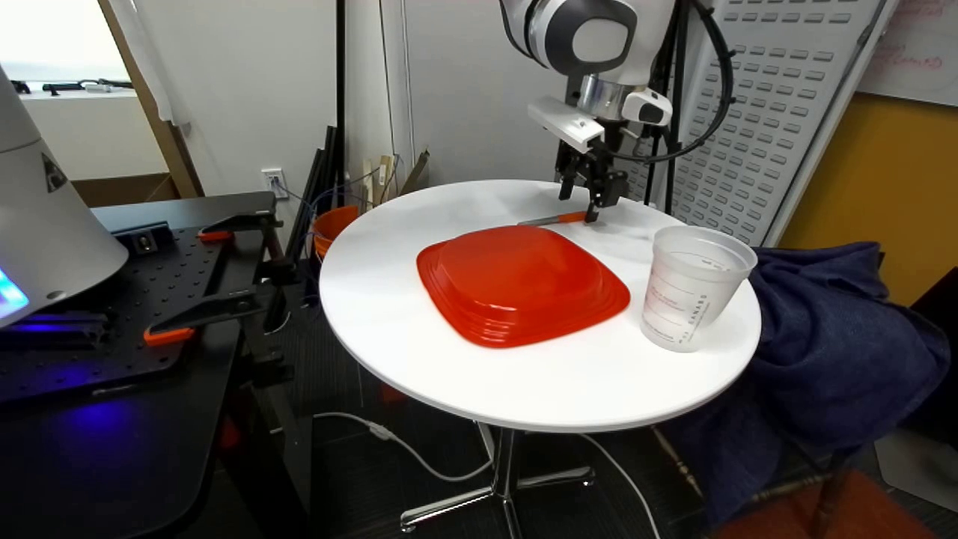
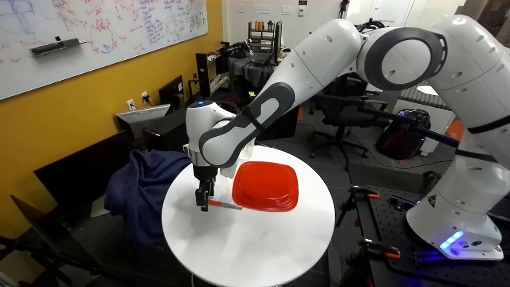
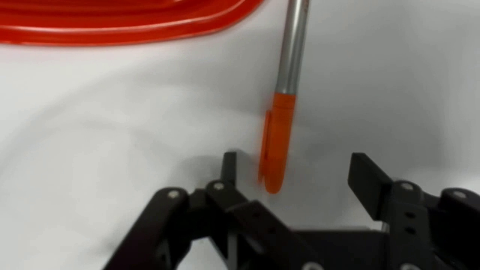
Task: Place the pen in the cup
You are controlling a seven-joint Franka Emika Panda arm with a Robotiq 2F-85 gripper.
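The pen, with an orange cap and a silver-grey barrel, lies flat on the white table. It shows in both exterior views point(image 1: 557, 219) point(image 2: 225, 205) and in the wrist view point(image 3: 283, 108). My gripper point(image 3: 294, 165) is open at the cap end, low over the table. In the wrist view the cap's end lies between the fingertips, nearer the left finger, with gaps on both sides. The gripper also shows in both exterior views point(image 1: 578, 206) point(image 2: 206, 201). The clear cup point(image 1: 692, 288) stands upright and apart near the table's edge. In an exterior view the arm partly hides the cup point(image 2: 248, 150).
A red square plate point(image 1: 524, 284) lies upside down mid-table, close to the pen's barrel end; it also shows in the wrist view point(image 3: 112, 33). The round white table point(image 1: 449, 382) has an open edge. A chair with a dark blue cloth point(image 1: 838, 359) stands beside it.
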